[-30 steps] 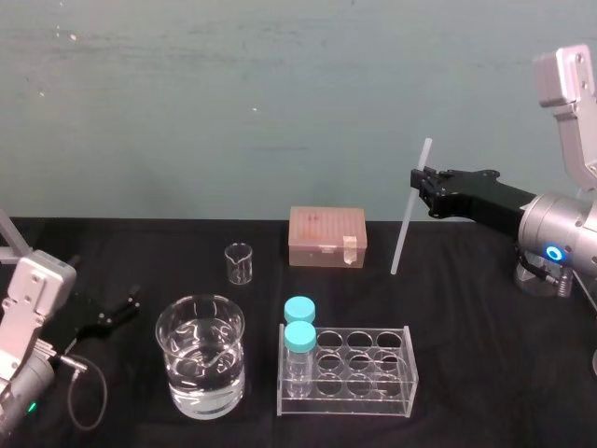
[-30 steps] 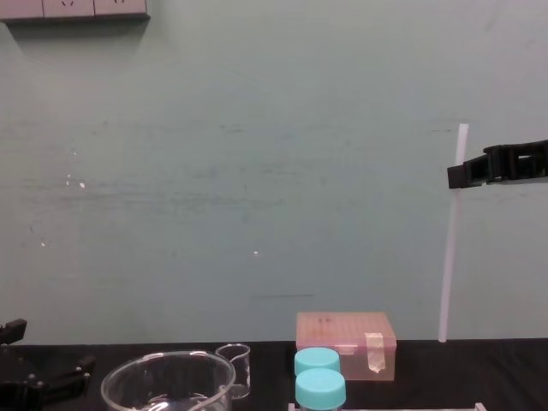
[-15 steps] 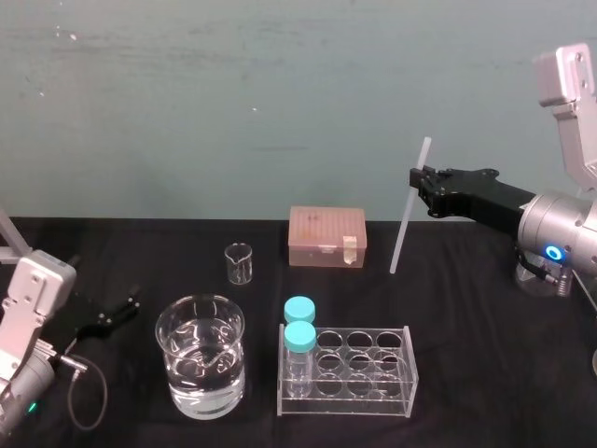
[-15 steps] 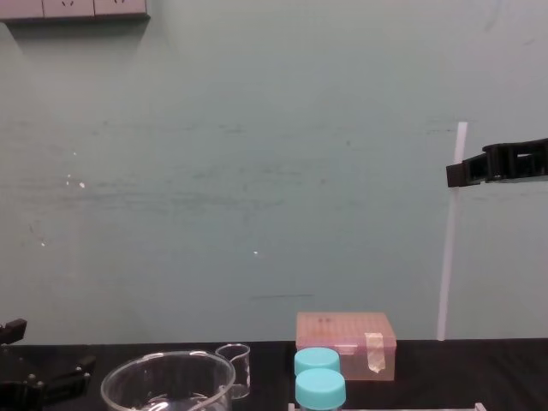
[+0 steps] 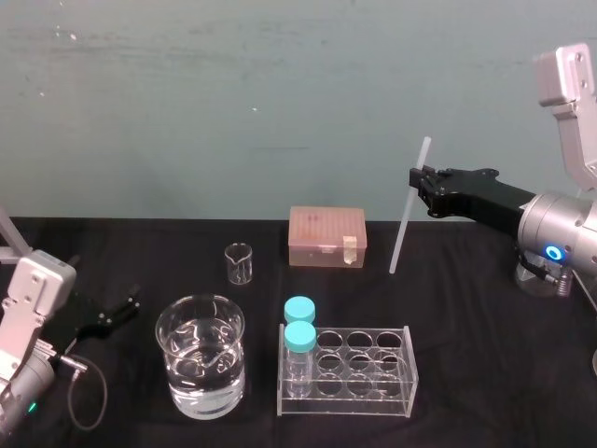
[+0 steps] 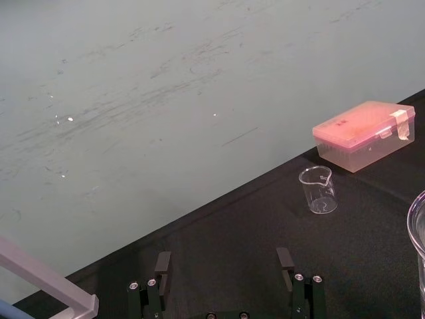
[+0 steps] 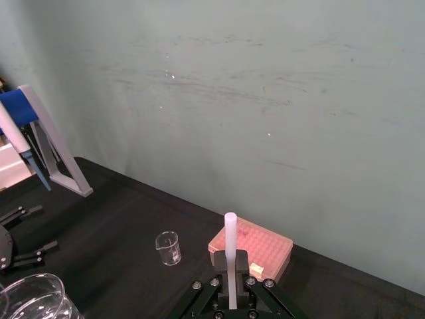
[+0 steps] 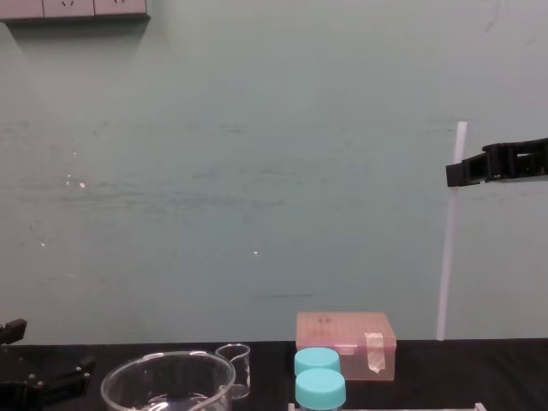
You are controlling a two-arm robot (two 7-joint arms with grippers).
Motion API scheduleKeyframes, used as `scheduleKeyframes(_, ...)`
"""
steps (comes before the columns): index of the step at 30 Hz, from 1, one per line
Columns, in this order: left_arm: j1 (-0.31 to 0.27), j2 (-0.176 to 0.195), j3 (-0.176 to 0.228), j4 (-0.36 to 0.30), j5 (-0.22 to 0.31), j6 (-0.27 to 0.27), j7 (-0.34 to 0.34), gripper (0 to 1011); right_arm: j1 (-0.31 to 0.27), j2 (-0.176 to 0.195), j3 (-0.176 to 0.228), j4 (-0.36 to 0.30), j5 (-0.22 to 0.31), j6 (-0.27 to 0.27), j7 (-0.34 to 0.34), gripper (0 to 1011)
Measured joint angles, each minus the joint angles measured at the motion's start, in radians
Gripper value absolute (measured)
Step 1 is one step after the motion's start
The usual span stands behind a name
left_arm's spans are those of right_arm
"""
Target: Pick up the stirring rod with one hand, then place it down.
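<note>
The stirring rod (image 5: 408,208) is a thin white stick, held nearly upright in the air at the right, above the black table. My right gripper (image 5: 422,187) is shut on its upper part, a short way below the top end. In the chest view the stirring rod (image 8: 451,240) hangs down from the right gripper (image 8: 460,174), its lower end just above the table's far edge. In the right wrist view the stirring rod (image 7: 230,256) stands clamped between the fingers. My left gripper (image 5: 110,315) rests low at the left of the table, open, and the left gripper (image 6: 226,282) holds nothing.
A pink box (image 5: 326,236) sits at the back middle, a small glass beaker (image 5: 239,262) to its left. A large beaker of water (image 5: 201,355) stands in front, beside a clear rack (image 5: 359,371) with two blue-capped bottles (image 5: 299,338). A pipette stand (image 7: 40,143) is at the far left.
The rod and right gripper have barely moved; its lower end sits at about the same height. The left arm has not moved.
</note>
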Motion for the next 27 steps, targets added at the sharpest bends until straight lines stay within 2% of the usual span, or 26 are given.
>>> scheduleKeyframes(27, 0.000, 0.000, 0.000, 0.000, 0.000, 0.000, 0.000, 1005, 0.000, 0.000, 0.000, 0.000, 0.000, 0.000, 0.000, 61)
